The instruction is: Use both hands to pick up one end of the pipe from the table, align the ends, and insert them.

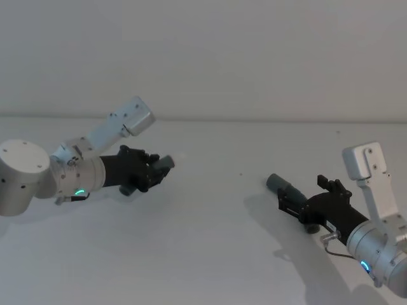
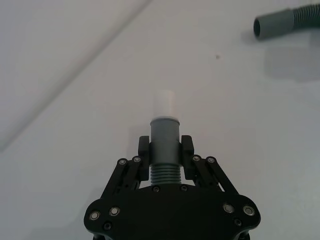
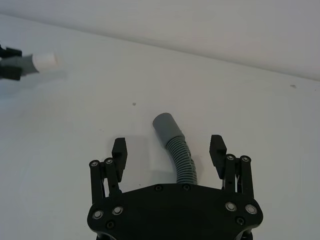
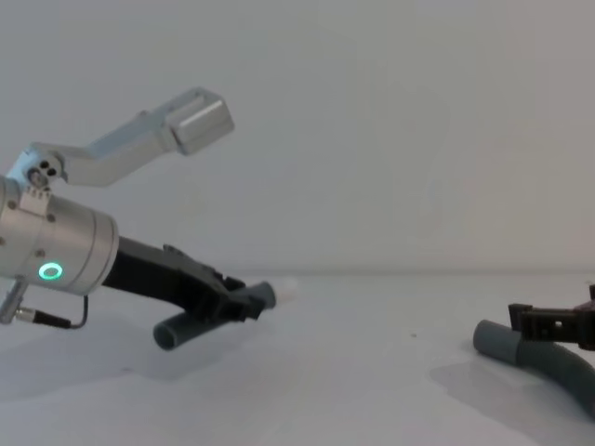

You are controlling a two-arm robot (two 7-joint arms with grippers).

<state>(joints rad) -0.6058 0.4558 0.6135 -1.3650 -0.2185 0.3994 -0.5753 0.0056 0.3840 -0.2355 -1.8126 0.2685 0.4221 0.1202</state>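
Observation:
My left gripper [image 1: 147, 170] is shut on the short grey pipe piece [image 2: 164, 135] and holds it above the white table [image 1: 210, 254]. Its smooth cuff with the white tip [image 2: 164, 102] sticks out ahead of the fingers, and its ribbed end [image 4: 172, 333] hangs below them. The longer ribbed pipe piece [image 3: 181, 155] lies on the table at the right, its wide open cuff [image 1: 278, 183] pointing towards the left arm. My right gripper [image 3: 168, 149] is open, one finger on each side of that hose just behind the cuff, touching neither side.
The table's far edge [image 1: 254, 119] meets a plain wall behind. Bare white surface lies between the two arms. A small dark speck [image 3: 134, 104] marks the table near the long piece's cuff.

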